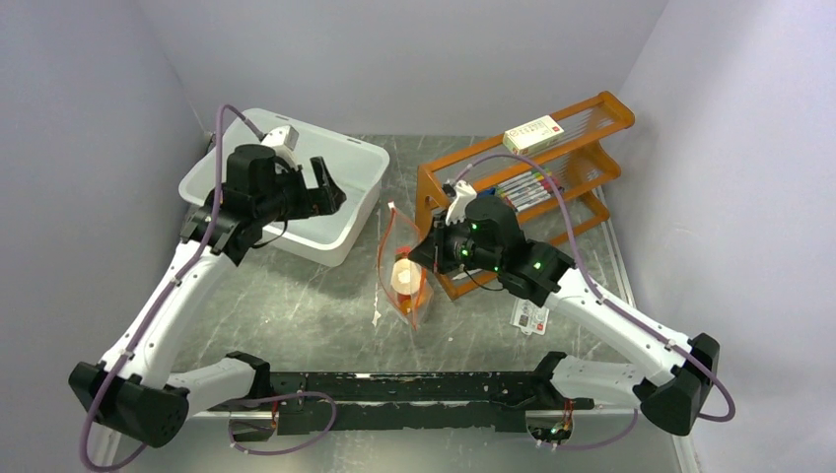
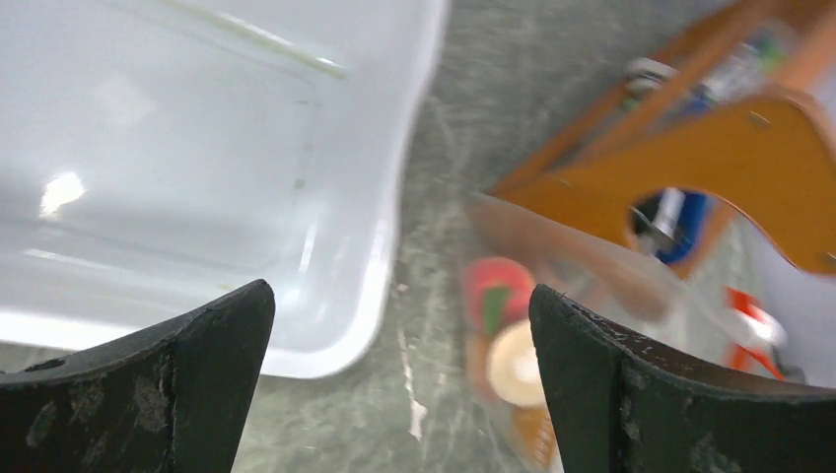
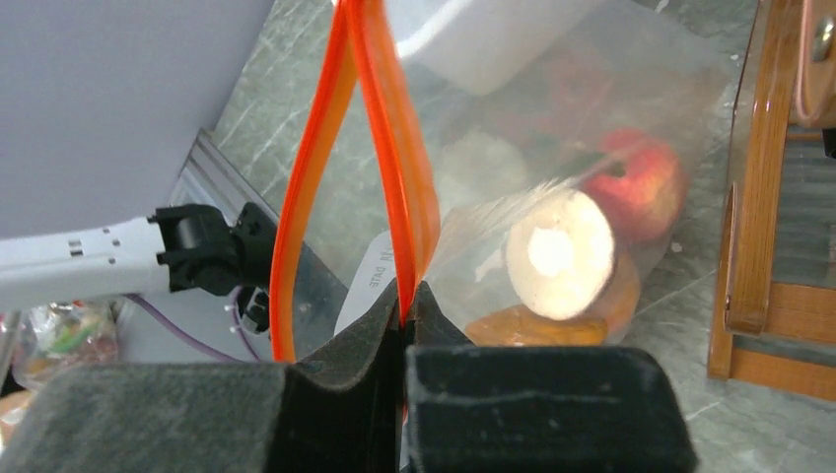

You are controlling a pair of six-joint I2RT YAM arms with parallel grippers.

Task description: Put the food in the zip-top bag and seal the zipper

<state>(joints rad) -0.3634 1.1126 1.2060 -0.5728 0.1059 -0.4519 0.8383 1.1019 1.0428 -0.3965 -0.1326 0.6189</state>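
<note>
Grey desk point(image 1: 315, 305), bag point(image 1: 399, 246) of fruit point(image 1: 405, 278) between tub point(image 1: 325, 246) and rack point(image 1: 582, 148), zipper point(image 3: 389, 148) clamped in right tool point(image 3: 404, 305), left tool point(image 1: 330, 187) spread empty above tub (filling likely done); next, pressing zipper shut.

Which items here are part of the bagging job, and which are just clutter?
Job: food, zip-top bag, zipper pinched by right gripper, open left gripper.
Lying about: white tub, orange rack, markers, small box, cards.
</note>
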